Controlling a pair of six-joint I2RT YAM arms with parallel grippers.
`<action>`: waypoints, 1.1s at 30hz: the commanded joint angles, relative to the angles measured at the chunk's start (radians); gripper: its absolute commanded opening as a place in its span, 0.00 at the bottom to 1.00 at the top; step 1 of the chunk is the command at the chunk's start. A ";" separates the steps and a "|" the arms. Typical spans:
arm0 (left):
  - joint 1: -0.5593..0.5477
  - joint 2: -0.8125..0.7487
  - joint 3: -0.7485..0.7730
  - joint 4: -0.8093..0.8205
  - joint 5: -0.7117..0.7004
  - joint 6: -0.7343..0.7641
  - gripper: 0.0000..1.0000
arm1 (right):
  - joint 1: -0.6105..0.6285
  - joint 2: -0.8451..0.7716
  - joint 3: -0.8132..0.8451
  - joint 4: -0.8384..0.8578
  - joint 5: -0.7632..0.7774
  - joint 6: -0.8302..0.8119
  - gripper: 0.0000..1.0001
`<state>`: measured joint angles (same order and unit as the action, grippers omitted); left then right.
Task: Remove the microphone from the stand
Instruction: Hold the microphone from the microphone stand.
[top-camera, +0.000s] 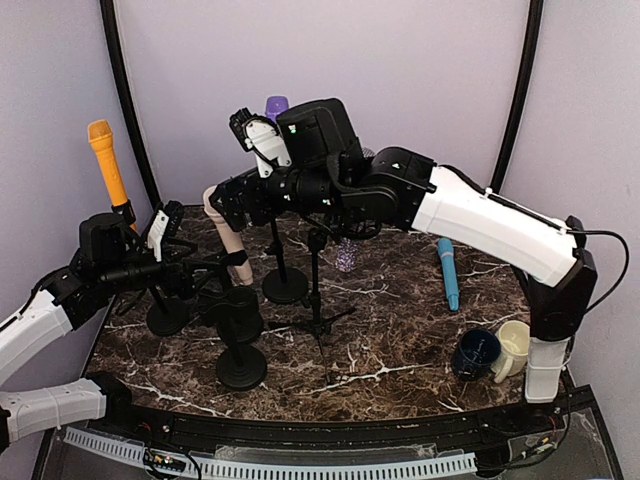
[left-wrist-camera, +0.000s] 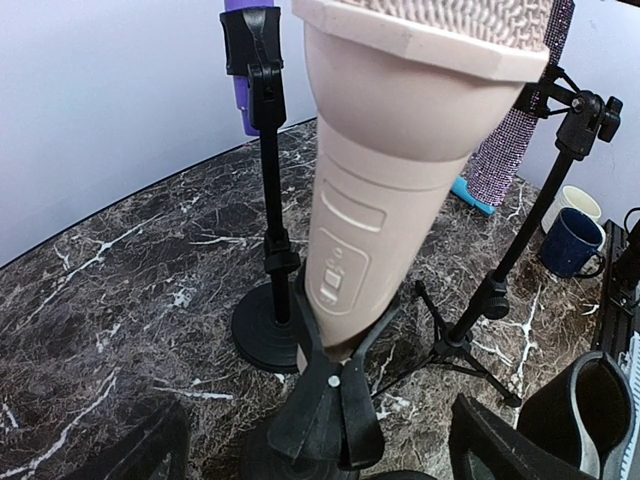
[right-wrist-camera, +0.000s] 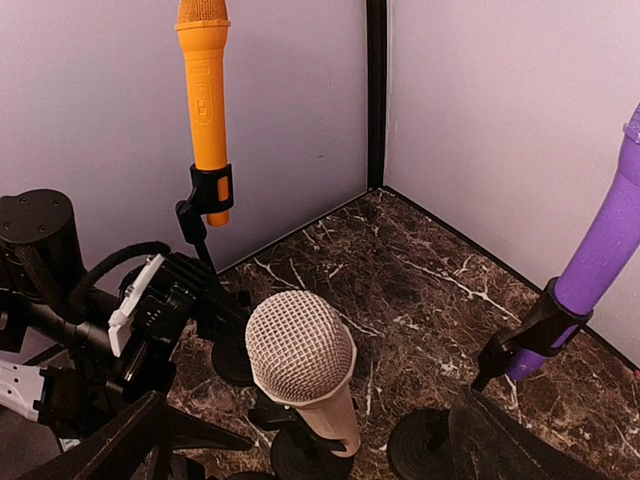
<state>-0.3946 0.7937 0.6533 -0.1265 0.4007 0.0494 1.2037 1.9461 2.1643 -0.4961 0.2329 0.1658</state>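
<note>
A beige microphone (top-camera: 225, 228) with a mesh head (right-wrist-camera: 300, 345) sits tilted in the black clip (left-wrist-camera: 330, 400) of a round-based stand (top-camera: 241, 366). My left gripper (top-camera: 200, 265) is open at the clip's height. In the left wrist view its dark fingers (left-wrist-camera: 505, 440) show at the bottom corners, either side of the clip, touching nothing. My right gripper (top-camera: 228, 195) is open just above and beside the microphone's head. In the right wrist view its fingers (right-wrist-camera: 505, 445) frame the head from above. Neither gripper holds anything.
Other stands crowd close: an orange microphone (top-camera: 107, 160) at the left, a purple one (top-camera: 277, 104) behind, and a glittery one (top-camera: 346, 255) on a tripod in the middle. A blue microphone (top-camera: 448, 272) lies on the marble. Two mugs (top-camera: 490, 350) stand at the right.
</note>
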 joint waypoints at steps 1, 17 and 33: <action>0.007 -0.019 -0.016 0.017 -0.012 0.024 0.92 | 0.006 0.048 0.082 0.015 0.043 0.011 0.96; 0.007 -0.036 -0.021 0.021 -0.021 0.037 0.92 | 0.005 0.209 0.203 0.041 0.083 -0.029 0.84; 0.007 -0.027 -0.017 0.002 -0.031 0.043 0.93 | 0.006 0.247 0.220 0.070 0.072 -0.038 0.63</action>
<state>-0.3946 0.7719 0.6495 -0.1276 0.3798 0.0795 1.2045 2.2032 2.3596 -0.4877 0.3000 0.1291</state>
